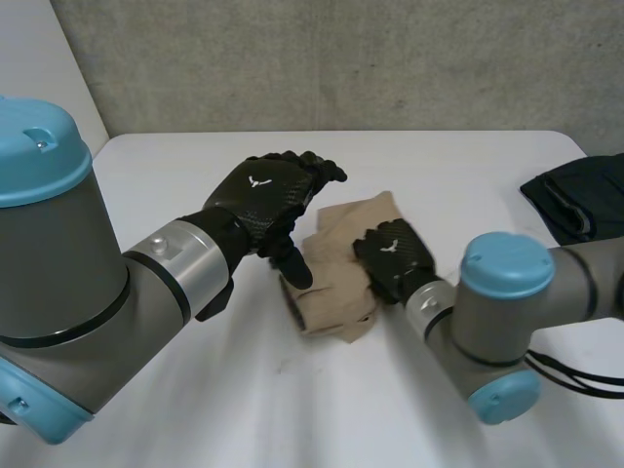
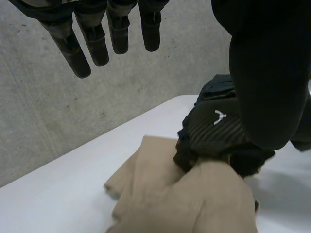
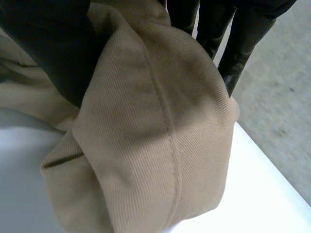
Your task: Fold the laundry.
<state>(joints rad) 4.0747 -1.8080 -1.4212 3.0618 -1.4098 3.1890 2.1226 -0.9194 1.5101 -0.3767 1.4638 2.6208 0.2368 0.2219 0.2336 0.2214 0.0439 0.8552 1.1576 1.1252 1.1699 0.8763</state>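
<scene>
Head view, left to right: my left arm (image 1: pixel 68 292) reached in over the white table (image 1: pixel 146 175). The left hand (image 1: pixel 273 200) hung above the table at the left edge of the tan cloth (image 1: pixel 336 292), thumb pointing down. The cloth lay bunched near the table's middle. My right hand (image 1: pixel 395 255) sat on the cloth's right side. A black garment (image 1: pixel 575 205) lay at the table's far right edge, well apart from the cloth.

The left wrist view supplied what the head view did not: the left hand's fingers (image 2: pixel 112 29) were straight, spread and holding nothing, raised off the cloth. It also showed the right hand from the front, knuckles down on the cloth.

The right wrist view supplied the grasp: a thick fold of the cloth, with a stitched seam along it, was pinched between the right hand's thumb and its fingers (image 3: pixel 243 39).

Edges and room: bare tabletop lay left of the cloth and on the near side of it. In the right wrist view the table edge ran just past the held fold.
</scene>
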